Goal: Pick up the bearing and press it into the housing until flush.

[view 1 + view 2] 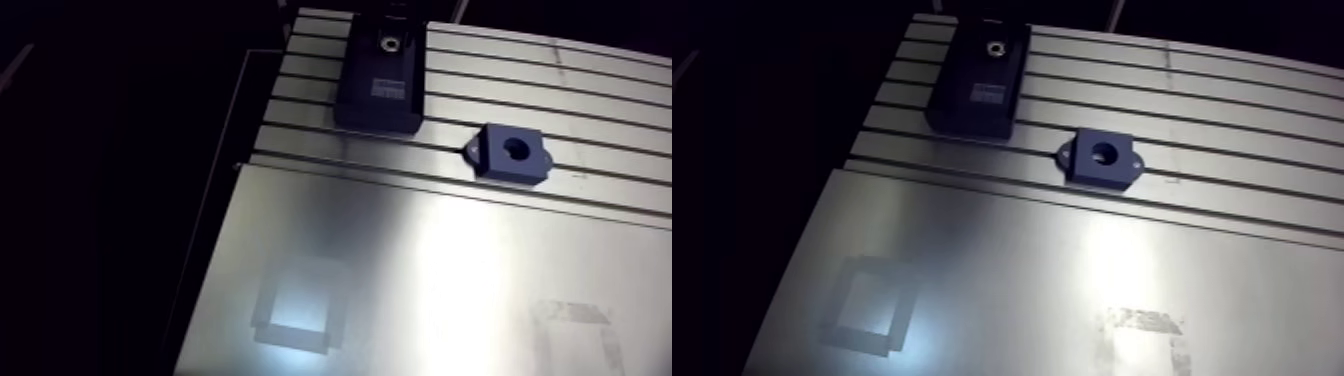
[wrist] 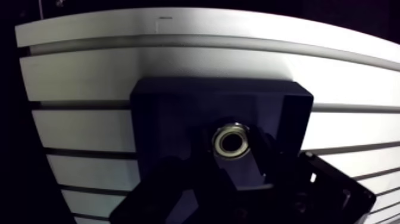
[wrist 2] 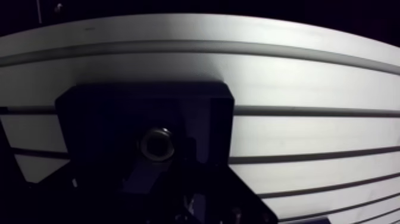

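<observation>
You see bearing (image 2: 232, 143) seated in pocket of dark holder block (image 1: 378, 95), which rests on slotted table (image 1: 600, 90). Gripper (image 2: 231, 174) sits low over holder, right at bearing; too dark for you to tell whether it is spread or clamped. Housing (image 1: 512, 152) lies flat near holder, not touching it, bore facing up. Smooth metal plate (image 1: 400, 280) covers near part of table.

No writing can be read anywhere. The pale label (image 1: 385, 88) on the dark tray (image 1: 352, 100) is too blurred.
</observation>
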`<state>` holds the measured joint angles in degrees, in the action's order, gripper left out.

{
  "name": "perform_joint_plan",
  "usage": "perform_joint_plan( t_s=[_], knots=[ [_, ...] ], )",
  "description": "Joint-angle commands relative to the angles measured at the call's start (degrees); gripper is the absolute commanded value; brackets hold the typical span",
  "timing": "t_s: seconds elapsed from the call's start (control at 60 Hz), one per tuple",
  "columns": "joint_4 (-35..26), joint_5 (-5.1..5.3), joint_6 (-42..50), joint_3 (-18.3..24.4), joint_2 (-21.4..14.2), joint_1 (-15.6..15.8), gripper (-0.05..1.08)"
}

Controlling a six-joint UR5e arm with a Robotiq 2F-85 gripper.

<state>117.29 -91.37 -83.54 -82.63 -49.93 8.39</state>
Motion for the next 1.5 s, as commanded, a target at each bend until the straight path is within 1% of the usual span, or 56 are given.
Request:
perform_joint_plan(
  t_s=[0.017,0.217,0.4,0.6,0.733,1.083,1.117,1.267,1.4,1.433,1.5],
  knots=[
    [-0.01,-0.08,0.00,0.15,0.07,0.05,0.53],
    [0.00,-0.08,-0.09,0.24,0.07,-0.03,0.54],
    [0.00,-0.08,-0.09,0.33,-0.02,-0.03,0.57],
    [-0.16,0.17,-0.09,0.50,-0.20,0.04,0.57],
    [-0.42,0.27,-0.09,0.49,-0.95,0.30,0.59],
    [-2.85,0.27,-1.66,-0.10,-6.43,0.58,0.61],
    [-3.45,0.27,-1.67,-0.20,-7.65,0.58,0.62],
    [-4.78,0.35,-2.84,-0.45,-10.10,0.58,0.63],
    [-5.33,0.27,-3.16,-1.63,-12.91,0.58,0.65],
    [-5.69,0.20,-3.48,-2.57,-14.40,0.35,0.65],
    [-5.71,0.10,-4.23,-3.46,-15.65,0.07,0.65]
  ],
)
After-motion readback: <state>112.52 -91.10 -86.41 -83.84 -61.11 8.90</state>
